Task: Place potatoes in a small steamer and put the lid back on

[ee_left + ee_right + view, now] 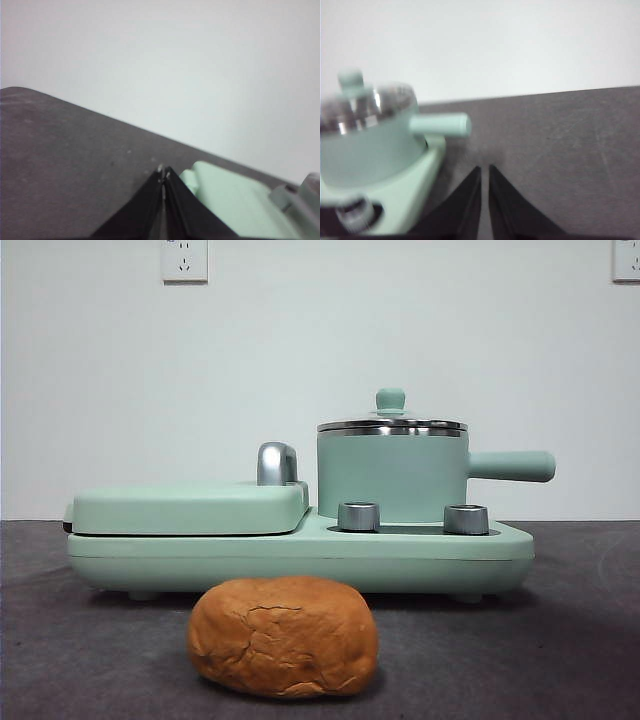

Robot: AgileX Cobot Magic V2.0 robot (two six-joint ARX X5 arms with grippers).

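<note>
Potato (284,636) near worktop front edge; lid (392,424) on steamer (392,476). Both tools closed, empty; we lift lid by knob first.

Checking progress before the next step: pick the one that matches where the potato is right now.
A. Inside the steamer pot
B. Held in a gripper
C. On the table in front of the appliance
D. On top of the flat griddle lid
C: the potato lies on the dark table in front of the mint-green appliance, while the small steamer stands behind with the lid on.
</note>
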